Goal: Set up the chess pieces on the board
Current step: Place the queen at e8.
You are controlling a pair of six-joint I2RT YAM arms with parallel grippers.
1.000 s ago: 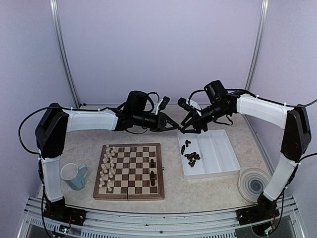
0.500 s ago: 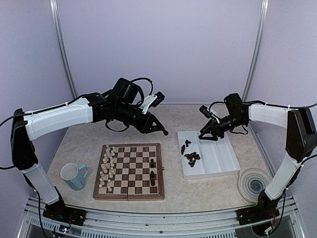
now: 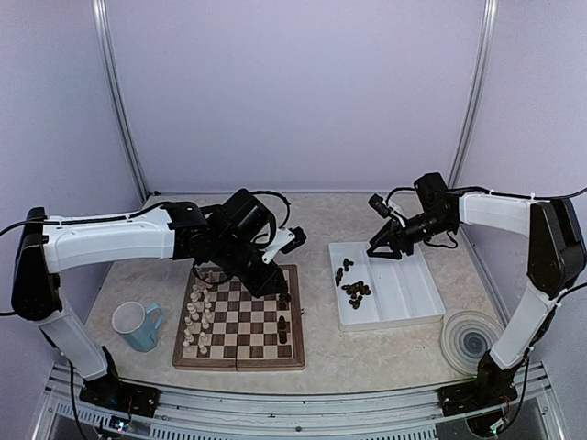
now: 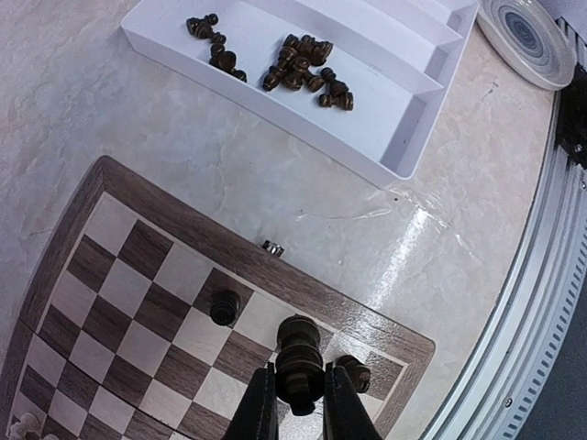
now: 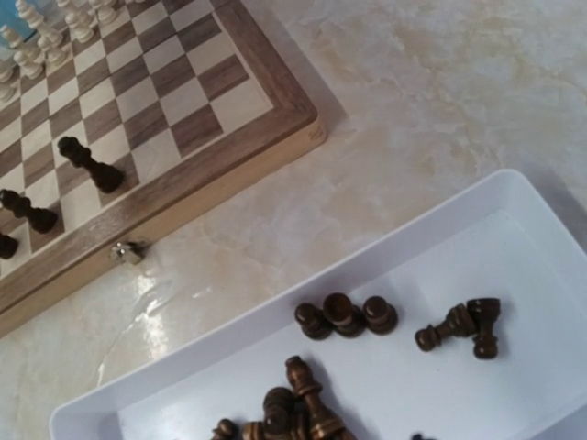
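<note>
Dark chess piece [image 4: 300, 362] — pinched in left fingers [image 4: 260, 408].

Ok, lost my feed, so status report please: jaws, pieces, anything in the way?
Left jaws shut on dark piece, over board's edge row. Right jaws above tray, open, how wide unclear. Three dark pieces stand on the board.

The left arm [image 3: 110, 243] reaches from the near left toward the middle with its wrist bent down, and the left gripper [image 4: 298, 403] points down, its fingers [image 4: 260, 408] pinched on a dark piece [image 4: 298, 357]. The right arm [image 3: 495, 209] rises at the right edge and extends left along the far side. The right gripper [image 3: 374, 249] angles downward, and how wide its jaws stand cannot be made out.
</note>
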